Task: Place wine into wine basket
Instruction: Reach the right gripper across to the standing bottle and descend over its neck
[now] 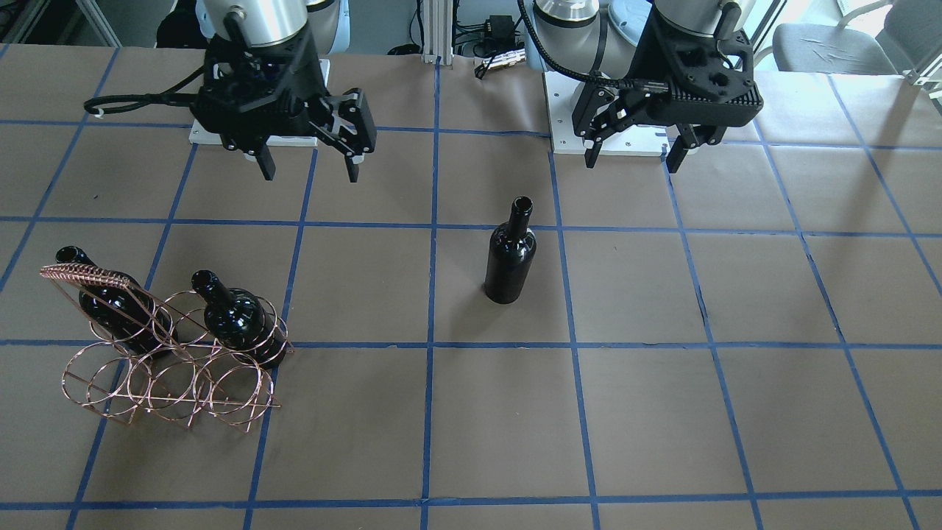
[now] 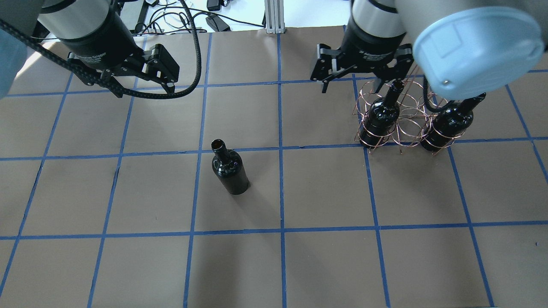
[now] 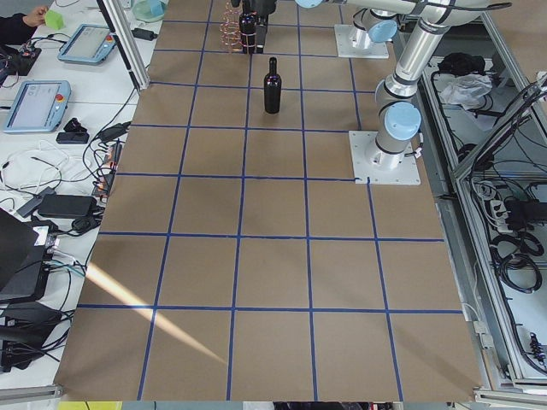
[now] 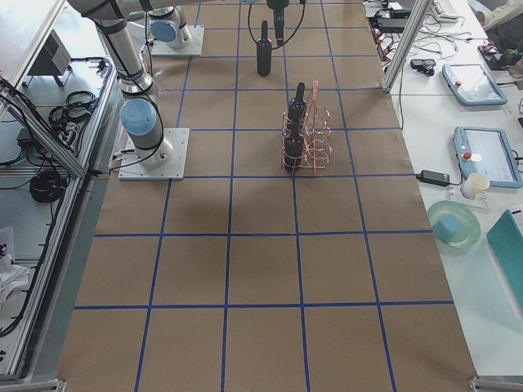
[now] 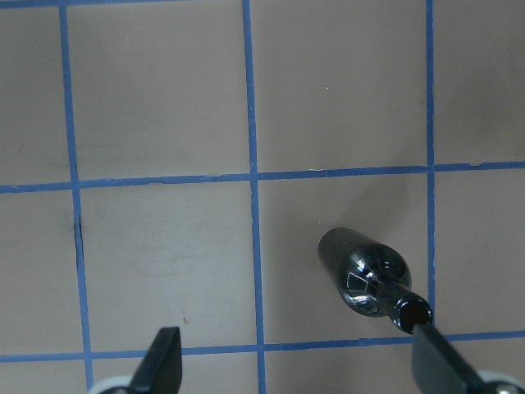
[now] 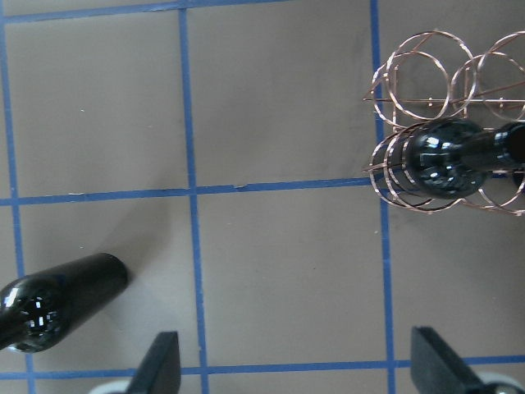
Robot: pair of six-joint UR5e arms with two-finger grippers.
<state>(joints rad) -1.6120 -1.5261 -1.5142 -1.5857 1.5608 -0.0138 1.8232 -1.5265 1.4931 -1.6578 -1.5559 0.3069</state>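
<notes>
A glossy black wine bottle (image 1: pixel 510 254) stands upright and alone near the table's middle; it also shows in the overhead view (image 2: pixel 230 169). The copper wire basket (image 1: pixel 92 278) stands on the robot's right side and holds two look-alike black bottles (image 1: pixel 110 303) (image 1: pixel 237 318), one at each end, with its middle rings bare. My left gripper (image 1: pixel 633 154) is open and empty, hovering behind the lone bottle; its wrist view shows the bottle (image 5: pixel 365 275) by one finger. My right gripper (image 1: pixel 310 173) is open and empty, above the table beside the basket (image 2: pixel 406 126).
White arm base plates (image 1: pixel 625 143) and cables (image 1: pixel 486 59) lie at the robot's edge of the table. Brown paper with blue tape grid lines (image 1: pixel 430 346) covers the table. Tablets and clutter (image 4: pixel 482 155) sit on a side bench beyond the table edge.
</notes>
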